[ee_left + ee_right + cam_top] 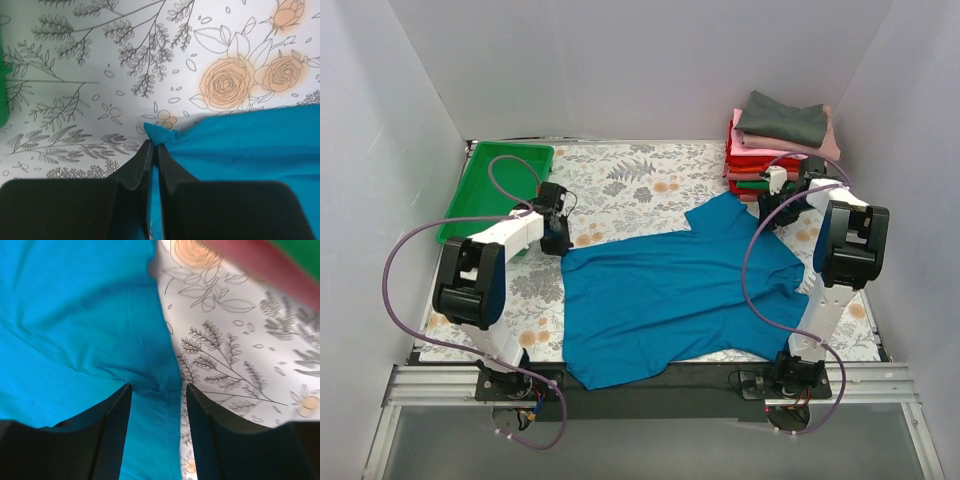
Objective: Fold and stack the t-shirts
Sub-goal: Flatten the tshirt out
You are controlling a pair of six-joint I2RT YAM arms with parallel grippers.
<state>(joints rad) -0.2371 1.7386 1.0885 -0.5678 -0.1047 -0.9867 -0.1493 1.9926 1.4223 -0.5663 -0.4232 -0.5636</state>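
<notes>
We list what lies on the table (620, 185), which wears a floral cover.

1. Teal tee (670, 300): unfolded, spread flat across the middle. One sleeve points toward the far right, and the near left corner reaches past the cover's front edge.
2. Stack (780, 140) of folded tees: far right corner. We see grey on top, pink beneath, then red, with a strip of green low down.
3. Left gripper (152, 147): fingers pressed together, pinching the tee's far left corner, which bunches at the tips.
4. Right gripper (157, 390): fingers spread, low over the tee's right edge, just near the stack. One finger hangs over the teal fabric, the other over the cover, with the hem running between them. We cannot tell whether either finger touches.
5. Tray (495, 190): green plastic, far left corner, beyond the left gripper and apart from the tee.
</notes>
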